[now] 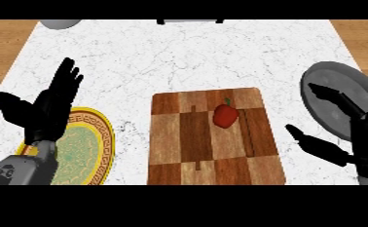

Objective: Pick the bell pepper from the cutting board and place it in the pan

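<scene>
A red bell pepper [225,116] with a green stem lies on the wooden cutting board [187,148], in its upper right part. The grey pan [334,82] sits at the counter's right edge. My right hand [338,123] hovers between the board and the pan, fingers spread open, partly covering the pan's near side; it holds nothing and is apart from the pepper. My left hand [52,106] stands open at the left, fingers up, resting above a plate.
A yellow-rimmed patterned plate [93,138] lies at the lower left under my left forearm. A grey round object [60,24] and a dark item [190,21] sit at the counter's far edge. White marble counter surrounds the board.
</scene>
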Tool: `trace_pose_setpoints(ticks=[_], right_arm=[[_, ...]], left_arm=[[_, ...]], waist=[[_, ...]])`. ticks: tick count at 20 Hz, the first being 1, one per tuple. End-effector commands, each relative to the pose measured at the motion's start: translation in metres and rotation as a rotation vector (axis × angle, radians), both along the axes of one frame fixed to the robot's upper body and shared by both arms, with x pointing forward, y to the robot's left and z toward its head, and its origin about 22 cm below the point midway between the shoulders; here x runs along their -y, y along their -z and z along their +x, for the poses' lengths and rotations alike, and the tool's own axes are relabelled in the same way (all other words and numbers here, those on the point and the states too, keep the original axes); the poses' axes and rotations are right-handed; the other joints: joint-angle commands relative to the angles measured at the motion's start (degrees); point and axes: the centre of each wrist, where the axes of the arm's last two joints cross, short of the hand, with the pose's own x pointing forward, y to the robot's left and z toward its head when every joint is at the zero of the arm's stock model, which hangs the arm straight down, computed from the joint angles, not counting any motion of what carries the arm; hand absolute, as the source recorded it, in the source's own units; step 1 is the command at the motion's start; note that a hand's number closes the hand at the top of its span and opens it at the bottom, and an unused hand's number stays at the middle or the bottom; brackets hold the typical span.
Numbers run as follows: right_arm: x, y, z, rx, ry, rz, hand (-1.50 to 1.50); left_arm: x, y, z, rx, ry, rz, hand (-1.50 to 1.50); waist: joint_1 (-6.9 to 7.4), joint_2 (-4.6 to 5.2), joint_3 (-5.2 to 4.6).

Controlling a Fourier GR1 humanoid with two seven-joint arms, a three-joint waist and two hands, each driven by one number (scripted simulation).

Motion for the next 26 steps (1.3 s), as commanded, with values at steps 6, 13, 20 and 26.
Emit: trace_pose_setpoints(ticks=[6, 13, 20, 26], right_arm=[[-0.033, -0.062, -0.011, -0.103, -0.002, -0.269, -1.50], [-0.058, -0.095, 0.040, -0.320, -0.019, -0.518, -1.50], [-0.091, -0.090, 0.064, -0.672, -0.144, -0.650, -1.50], [-0.133, -0.065, 0.061, -0.788, -0.220, -0.727, -1.50]], left_arm=[[0.001, -0.019, 0.005, 0.010, 0.044, 0.000, 0.00], [0.012, -0.013, 0.016, 0.017, 0.067, 0.000, 0.00], [0.017, -0.018, 0.013, 0.023, 0.076, -0.012, 0.00], [0.007, -0.004, 0.011, 0.012, 0.055, -0.013, 0.00]], waist=[[2.15, 0.50, 0.08], [3.93, 1.02, 0.03], [3.97, 0.88, 0.02], [2.38, 0.65, 0.14]])
